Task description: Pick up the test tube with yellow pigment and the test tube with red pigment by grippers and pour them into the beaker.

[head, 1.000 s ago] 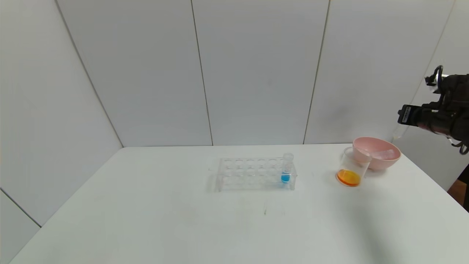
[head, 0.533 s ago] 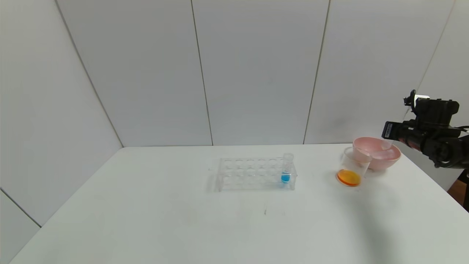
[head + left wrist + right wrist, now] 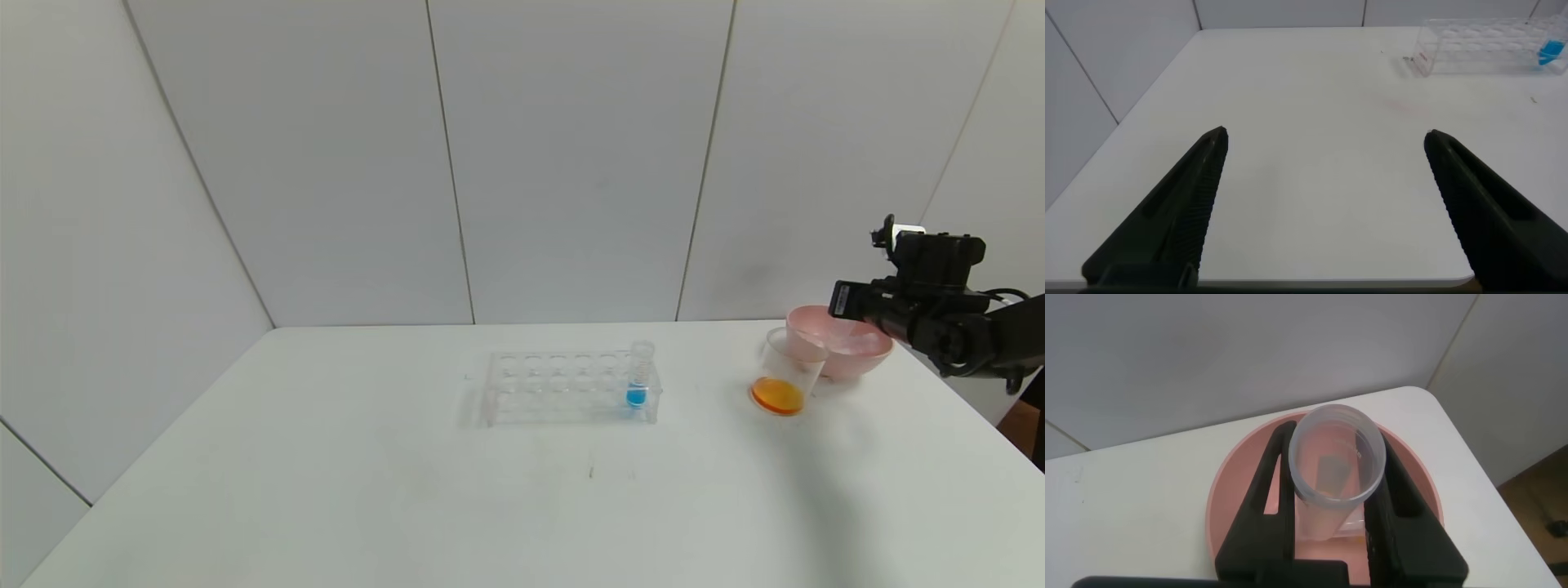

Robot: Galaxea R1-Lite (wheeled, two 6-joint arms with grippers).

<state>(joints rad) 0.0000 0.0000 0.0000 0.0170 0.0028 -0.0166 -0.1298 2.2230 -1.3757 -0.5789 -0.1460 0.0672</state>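
The right gripper [image 3: 853,314] is hanging over the pink bowl [image 3: 849,359] at the far right of the white table [image 3: 408,490], and its two dark fingers [image 3: 1270,490] are clamping an empty clear tube [image 3: 1335,478] between them. In the right wrist view the tube's open mouth is facing the camera and the bowl's pink rim [image 3: 1229,486] is showing on either side of the fingers, directly beneath them. Which pigment this tube carried cannot be told, since no colour is showing in it.

Just beside the bowl, on the side away from the right gripper's arm and slightly nearer the robot, the beaker [image 3: 785,371] is standing on the table, seemingly touching the bowl's rim, with an orange layer of liquid lying in its bottom.

Well to the left of the right gripper, a clear rack [image 3: 567,388] is sitting near the table's middle, and a tube with blue liquid [image 3: 638,376] is standing upright in its end nearest the beaker.

The left gripper [image 3: 1323,204] is idling with its fingers spread wide apart over bare table, holding nothing; the rack [image 3: 1486,45] is lying well ahead of it
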